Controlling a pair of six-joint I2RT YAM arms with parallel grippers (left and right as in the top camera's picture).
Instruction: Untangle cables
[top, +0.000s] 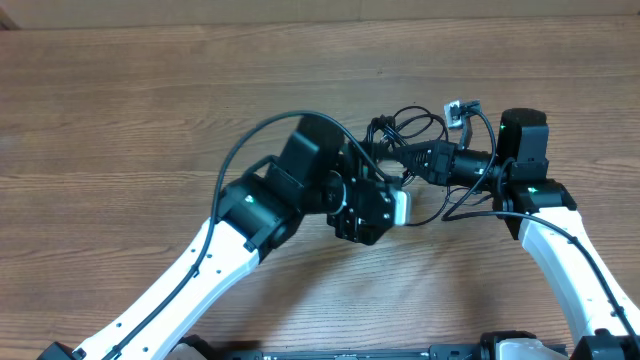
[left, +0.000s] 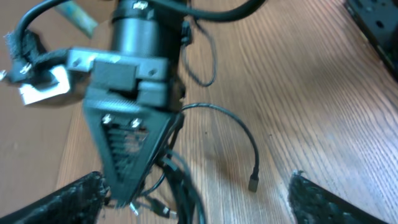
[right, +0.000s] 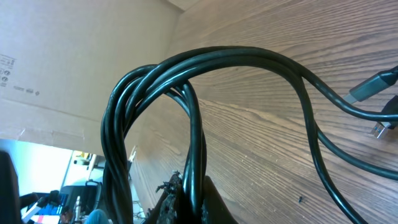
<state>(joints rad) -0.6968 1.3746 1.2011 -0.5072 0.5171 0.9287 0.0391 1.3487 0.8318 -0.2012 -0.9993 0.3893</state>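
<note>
Two claws: right claw clamps the cables, propping loops up so left claw, wide open, empty, can pick.

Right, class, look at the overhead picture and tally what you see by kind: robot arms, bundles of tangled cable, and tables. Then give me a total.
Robot arms: 2, the left arm and the right arm
Cable bundle: 1
Table: 1
Total: 4
</note>
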